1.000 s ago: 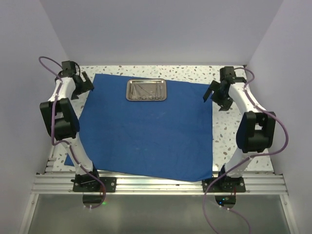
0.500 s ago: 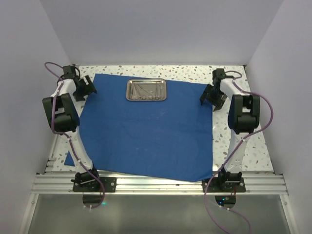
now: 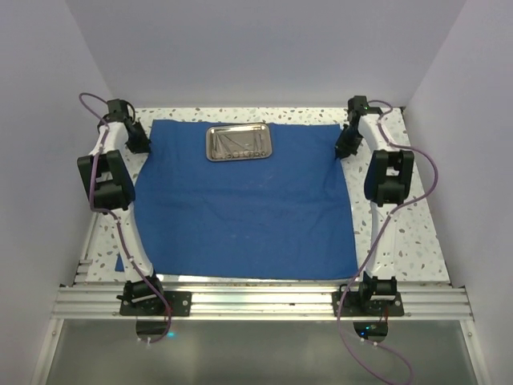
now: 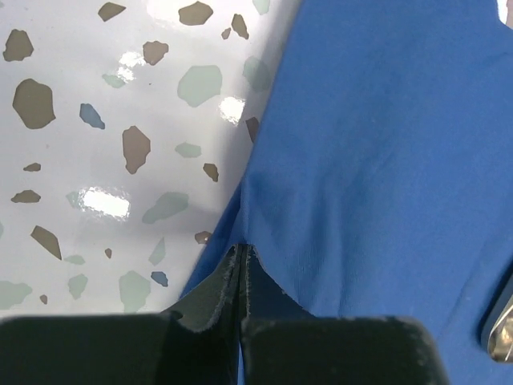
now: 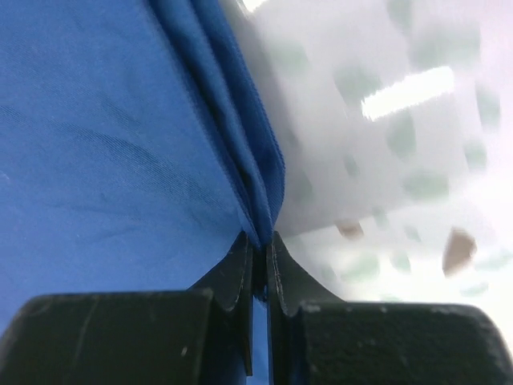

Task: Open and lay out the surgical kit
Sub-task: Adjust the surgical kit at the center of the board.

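Note:
The royal-blue cloth (image 3: 240,208) of the surgical kit lies spread over the table. The small steel tray (image 3: 239,143) sits on its far middle with slim silver instruments inside. At the cloth's far left corner my left gripper (image 3: 142,145) is shut on the hem; in the left wrist view the gripper (image 4: 243,247) pinches the cloth (image 4: 385,160) right at its edge. My right gripper (image 3: 343,149) is at the far right corner. In the right wrist view this gripper (image 5: 260,239) is shut on a bunched fold of cloth (image 5: 120,144).
The speckled terrazzo tabletop (image 3: 393,241) shows as strips left, right and behind the cloth. Pale walls close in on three sides. An aluminium rail (image 3: 256,301) with both arm bases runs along the near edge. The tray's rim (image 4: 501,337) shows at the left wrist view's lower right.
Both grippers dropped onto the cloth's far corners and went from open to shut on it. The cloth pulled squarer, and the tray shifted slightly toward the back.

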Motion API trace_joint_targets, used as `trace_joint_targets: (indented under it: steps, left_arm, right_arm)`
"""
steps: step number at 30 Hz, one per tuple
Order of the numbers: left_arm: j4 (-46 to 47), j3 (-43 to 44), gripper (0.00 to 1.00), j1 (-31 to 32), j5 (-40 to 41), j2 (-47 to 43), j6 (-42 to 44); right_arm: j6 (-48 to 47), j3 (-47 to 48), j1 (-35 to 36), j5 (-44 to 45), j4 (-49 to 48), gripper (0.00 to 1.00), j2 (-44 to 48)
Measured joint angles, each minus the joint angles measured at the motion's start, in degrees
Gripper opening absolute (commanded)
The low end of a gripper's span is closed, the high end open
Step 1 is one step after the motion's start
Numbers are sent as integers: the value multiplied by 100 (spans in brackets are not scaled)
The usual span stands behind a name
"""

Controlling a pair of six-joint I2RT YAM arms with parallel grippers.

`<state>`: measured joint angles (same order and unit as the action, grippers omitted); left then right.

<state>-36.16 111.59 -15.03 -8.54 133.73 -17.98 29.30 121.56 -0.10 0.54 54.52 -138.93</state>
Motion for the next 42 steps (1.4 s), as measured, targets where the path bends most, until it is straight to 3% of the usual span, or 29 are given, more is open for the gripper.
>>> trace_joint_targets:
  steps: [3, 7, 10, 13, 14, 15, 16, 17, 18, 19, 20, 26, 32, 36, 42]
  left_arm:
    - [-94, 92, 0, 28, 70, 0, -63]
    - [-153, 264, 0, 52, 203, 0, -131]
    - [-140, 382, 0, 59, 291, 0, -155]
    - [-83, 402, 0, 59, 306, 0, -195]
    - [-72, 409, 0, 59, 302, 0, -199]
    - [-76, 428, 30, 61, 295, 0, -214]
    - [-83, 457, 50, 76, 297, 0, -203]
    - [-87, 492, 66, 94, 326, 0, -210]
    - [-85, 522, 89, 103, 334, -2, -219]
    - [-68, 531, 98, 125, 389, -31, -203]
    - [-74, 520, 100, 142, 439, -74, -234]
    - [9, 302, 96, 343, 787, -767, -304]
    - [339, 402, 82, 914, 669, -1141, -435]
    - [457, 415, 69, 1405, 363, -927, -614]
    - [420, 811, 56, 1971, 111, -61, -833]
  right_arm:
    - [-4, 1333, 9, 68, 188, 0, -730]
    - [28, 1989, -17, 186, 164, 0, -1093]
    - [90, 1696, -39, 310, 46, 0, -964]
    - [173, 564, -42, 557, -442, 0, -343]
    - [177, 118, -44, 649, -538, 7, -87]
    - [179, -70, -50, 695, -531, 21, 31]
    - [203, -195, -61, 728, -505, 36, 107]
    - [205, -216, -68, 767, -470, 61, 125]
    - [197, -216, -76, 824, -463, 72, 125]
    - [136, -216, -90, 881, -466, 89, 131]
    - [136, -216, -105, 911, -470, 95, 136]
    - [46, -24, -66, 1080, -446, 95, 199]
    - [160, 308, 588, 883, -599, 82, 627]
    - [350, 717, 1379, 533, -857, 67, 629]
    - [535, 1751, 2041, 31, -933, 56, -195]
